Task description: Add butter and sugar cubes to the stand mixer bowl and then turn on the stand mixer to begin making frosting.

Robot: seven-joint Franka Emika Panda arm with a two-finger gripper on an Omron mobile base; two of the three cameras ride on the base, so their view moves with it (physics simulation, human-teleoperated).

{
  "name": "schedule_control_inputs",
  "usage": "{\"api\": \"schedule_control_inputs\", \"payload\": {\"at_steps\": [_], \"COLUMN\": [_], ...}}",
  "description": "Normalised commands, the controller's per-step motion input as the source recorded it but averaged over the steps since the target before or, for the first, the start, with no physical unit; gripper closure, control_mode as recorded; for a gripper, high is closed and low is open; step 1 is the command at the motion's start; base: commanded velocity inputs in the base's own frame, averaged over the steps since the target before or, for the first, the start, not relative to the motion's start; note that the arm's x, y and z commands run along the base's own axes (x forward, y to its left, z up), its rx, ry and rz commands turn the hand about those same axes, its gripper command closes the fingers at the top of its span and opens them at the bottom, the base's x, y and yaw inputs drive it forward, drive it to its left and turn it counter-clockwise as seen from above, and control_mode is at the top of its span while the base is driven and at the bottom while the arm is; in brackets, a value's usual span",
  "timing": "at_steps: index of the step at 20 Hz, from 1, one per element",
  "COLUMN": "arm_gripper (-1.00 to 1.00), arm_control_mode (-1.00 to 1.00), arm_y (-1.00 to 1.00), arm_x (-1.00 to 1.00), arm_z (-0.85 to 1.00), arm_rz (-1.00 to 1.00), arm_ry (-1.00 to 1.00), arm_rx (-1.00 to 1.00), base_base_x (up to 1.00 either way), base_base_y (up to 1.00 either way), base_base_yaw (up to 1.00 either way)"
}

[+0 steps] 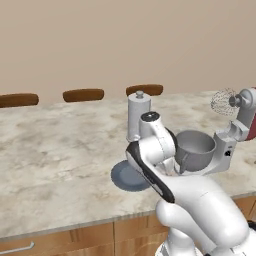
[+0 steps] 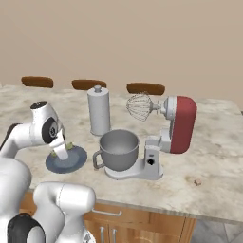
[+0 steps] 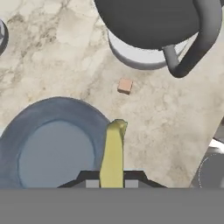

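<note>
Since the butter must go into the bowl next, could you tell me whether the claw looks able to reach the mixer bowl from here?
Probably yes. The claw, shut on the butter, is above the plate beside the stand mixer bowl. The whisk is tilted up, leaving the bowl's mouth open.

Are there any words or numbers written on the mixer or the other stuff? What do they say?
No readable text anywhere.
Stand mixer: no words, brand or numbers on its dark red head; a small dark knob on the base, unmarked.
Stand mixer bowl: plain grey.
Tall grey canister: no label.
Blue-grey plate: plain.
Butter held in the shut gripper: unmarked.
Sugar cube on the counter: unmarked.
</note>
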Motion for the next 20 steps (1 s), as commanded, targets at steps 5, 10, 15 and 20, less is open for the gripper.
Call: {"api": "schedule_control_inputs", "payload": {"at_steps": [5,10,15,20], "arm_gripper": [1.00,1.00,1.00,1.00], "arm_control_mode": [-1.00,-1.00,-1.00,-1.00], "arm_y": [-0.51,-0.59,-0.76,-0.65], "arm_x": [-0.17,-0.14,-0.26,-0.07], "arm_z": [0.90,0.72,0.44,0.33], "arm_rz": [-0.14,-0.14,-0.13,-0.09], "arm_ry": [-0.01,0.00,0.00,0.02], "arm_rx": [-0.08,-0.04,0.00,0.00], "base_base_x": [0.00,0.00,0.00,0.00], "base_base_y": [0.00,0.00,0.00,0.00], "base_base_yaw": [0.00,0.00,0.00,0.00]}}
